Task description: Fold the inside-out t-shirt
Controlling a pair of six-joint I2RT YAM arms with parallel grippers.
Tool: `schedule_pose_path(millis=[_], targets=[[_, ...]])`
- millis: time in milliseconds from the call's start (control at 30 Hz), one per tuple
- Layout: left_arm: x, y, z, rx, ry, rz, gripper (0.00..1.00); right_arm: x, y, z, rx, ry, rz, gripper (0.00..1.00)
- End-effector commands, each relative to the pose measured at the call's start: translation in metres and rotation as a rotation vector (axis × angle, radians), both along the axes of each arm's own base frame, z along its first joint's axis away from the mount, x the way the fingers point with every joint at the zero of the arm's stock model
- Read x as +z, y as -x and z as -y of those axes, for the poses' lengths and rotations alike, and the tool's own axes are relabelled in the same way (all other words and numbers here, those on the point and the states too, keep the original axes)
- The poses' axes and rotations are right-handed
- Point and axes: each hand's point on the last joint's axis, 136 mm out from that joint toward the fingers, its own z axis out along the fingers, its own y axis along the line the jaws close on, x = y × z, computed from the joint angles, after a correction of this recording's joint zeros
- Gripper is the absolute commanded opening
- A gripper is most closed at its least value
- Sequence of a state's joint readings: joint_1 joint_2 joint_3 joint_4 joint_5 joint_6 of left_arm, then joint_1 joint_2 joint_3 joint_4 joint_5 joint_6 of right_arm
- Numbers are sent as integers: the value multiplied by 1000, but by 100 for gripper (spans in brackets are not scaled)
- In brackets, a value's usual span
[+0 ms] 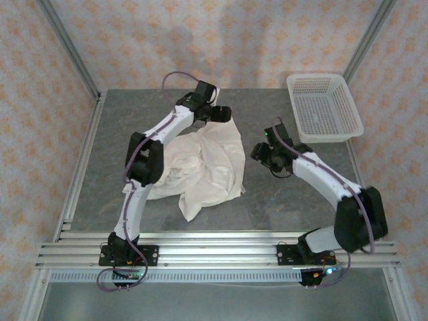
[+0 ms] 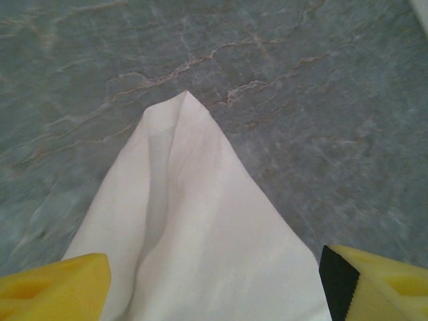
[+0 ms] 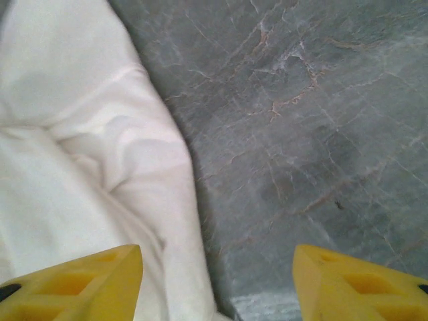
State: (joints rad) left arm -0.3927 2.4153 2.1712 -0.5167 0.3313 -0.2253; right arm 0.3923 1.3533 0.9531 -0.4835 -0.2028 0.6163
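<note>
The inside-out t-shirt [image 1: 204,167] lies crumpled in a cream heap on the grey table, left of centre. My left gripper [image 1: 219,114] is over the shirt's far corner. In the left wrist view its yellow fingers [image 2: 53,287] stand wide apart, and a pointed fold of the shirt [image 2: 194,227] runs between them; the left gripper [image 2: 214,284] is open. My right gripper [image 1: 265,152] sits just right of the shirt. In the right wrist view the right gripper [image 3: 217,277] is open over bare table, with the shirt's edge [image 3: 100,167] beside its left finger.
A white plastic mesh basket [image 1: 324,107] stands at the back right of the table [image 1: 287,200]. An aluminium frame rail [image 1: 221,244] runs along the near edge, and patterned walls close in the back and sides.
</note>
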Motion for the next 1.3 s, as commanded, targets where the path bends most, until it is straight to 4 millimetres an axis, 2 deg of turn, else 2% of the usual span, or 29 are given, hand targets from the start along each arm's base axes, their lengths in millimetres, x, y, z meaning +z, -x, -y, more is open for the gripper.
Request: schedule_pose_path(millis=[0,67,100,133,167,200,233,267,367,433,467,533,633,733,833,933,1067,1167,1267], targets=[[-18,-7,-2,-15,-34,-45,83,2,18,12,-41,23,-7,61],[-29,-8,5,-27,-6,-69,77,9,22,17,-40,39,11,61],[-32,-9,8,-30,10,-75,72,11,23,19,-39,49,15,62],[-34,-9,11,-32,31,-79,60,14,23,22,-41,61,23,62],[-32,-10,14,-34,49,-80,41,15,23,23,-43,70,27,62],[-30,-10,15,-31,59,-80,17,15,22,24,-46,77,27,62],[-22,-9,16,-31,74,-76,0,16,20,23,-46,73,30,62],[-12,-9,17,-34,90,-69,0,16,19,21,-43,62,30,62],[37,0,15,-53,134,-21,0,9,15,6,-20,18,28,62],[80,12,-1,-35,137,39,0,1,15,-7,12,15,18,62],[96,17,-13,-13,134,62,0,-2,15,-13,30,17,16,62],[130,33,-51,56,132,114,0,-6,14,-27,74,16,18,62],[158,63,-113,156,76,153,0,-14,14,-49,148,-3,18,61],[152,93,-159,226,-16,129,0,-25,18,-61,192,15,-7,61],[137,117,-180,260,-90,88,0,-37,27,-74,241,20,-38,61],[126,131,-194,313,-136,64,0,-43,37,-92,297,9,-46,61],[122,139,-205,358,-141,61,0,-55,42,-117,350,-2,-35,61],[123,140,-204,355,-136,58,0,-66,36,-131,385,-8,-1,62],[122,140,-203,352,-133,51,0,-83,18,-127,362,65,45,62]])
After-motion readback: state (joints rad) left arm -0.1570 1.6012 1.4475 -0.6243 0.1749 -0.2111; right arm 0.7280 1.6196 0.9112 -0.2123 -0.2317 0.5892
